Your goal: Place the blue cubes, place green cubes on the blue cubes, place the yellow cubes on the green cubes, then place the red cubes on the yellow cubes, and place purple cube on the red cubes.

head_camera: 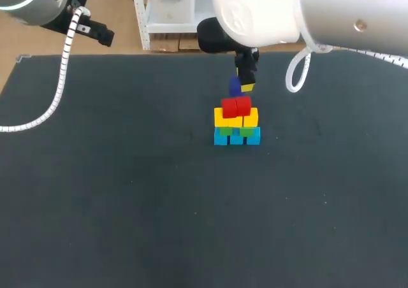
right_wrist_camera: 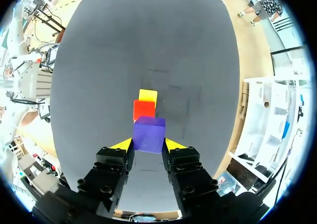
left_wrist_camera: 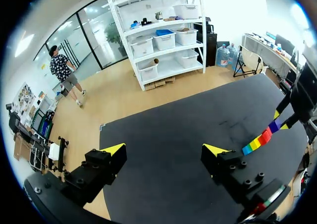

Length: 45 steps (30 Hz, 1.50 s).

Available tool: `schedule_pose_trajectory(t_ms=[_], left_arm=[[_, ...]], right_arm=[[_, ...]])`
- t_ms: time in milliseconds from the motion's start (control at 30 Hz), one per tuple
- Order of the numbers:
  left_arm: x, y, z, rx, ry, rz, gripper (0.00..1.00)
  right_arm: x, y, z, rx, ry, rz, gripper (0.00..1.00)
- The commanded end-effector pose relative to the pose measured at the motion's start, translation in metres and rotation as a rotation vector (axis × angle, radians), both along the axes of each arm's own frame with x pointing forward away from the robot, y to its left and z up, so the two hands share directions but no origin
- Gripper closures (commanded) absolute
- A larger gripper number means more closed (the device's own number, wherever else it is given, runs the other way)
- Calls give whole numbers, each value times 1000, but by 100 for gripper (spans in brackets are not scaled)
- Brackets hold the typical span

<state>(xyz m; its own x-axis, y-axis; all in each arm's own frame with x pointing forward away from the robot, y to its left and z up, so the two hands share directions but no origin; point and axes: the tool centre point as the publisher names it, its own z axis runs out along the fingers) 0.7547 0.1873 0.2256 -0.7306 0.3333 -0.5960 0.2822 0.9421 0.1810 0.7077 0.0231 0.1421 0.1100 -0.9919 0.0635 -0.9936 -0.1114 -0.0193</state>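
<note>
Purple cube (head_camera: pixel 234 84) hangs just above the stack, pinched in the right gripper (right_wrist_camera: pixel 148 144).
Left gripper (left_wrist_camera: pixel 164 149) sits well off at the table's (head_camera: pixel 127 192) left, fingers wide apart and empty. Mid-table, the stack counts three blues (head_camera: pixel 236 138), two greens (head_camera: pixel 224 131) showing, three yellows (head_camera: pixel 236 118) and two reds (head_camera: pixel 236 105), plus the one purple. To finish well, I would centre it over the seam between the reds, lower it straight and level, release only once it rests on both, then lift straight up.
</note>
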Motion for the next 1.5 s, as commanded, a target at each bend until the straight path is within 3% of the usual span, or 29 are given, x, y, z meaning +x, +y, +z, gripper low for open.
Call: schedule_pose_trajectory(t_ms=[33, 667, 1400, 1500], left_arm=[[-1, 1, 0, 0, 1, -2, 0], [-1, 1, 0, 0, 1, -2, 0], [-1, 1, 0, 0, 1, -2, 0], [-1, 1, 0, 0, 1, -2, 0]], right_arm=[[-1, 0, -2, 2, -2, 2, 100], [-13, 0, -9, -8, 21, -1, 100], [-14, -1, -14, -10, 31, -5, 100], [-14, -1, -14, -12, 30, -5, 96]])
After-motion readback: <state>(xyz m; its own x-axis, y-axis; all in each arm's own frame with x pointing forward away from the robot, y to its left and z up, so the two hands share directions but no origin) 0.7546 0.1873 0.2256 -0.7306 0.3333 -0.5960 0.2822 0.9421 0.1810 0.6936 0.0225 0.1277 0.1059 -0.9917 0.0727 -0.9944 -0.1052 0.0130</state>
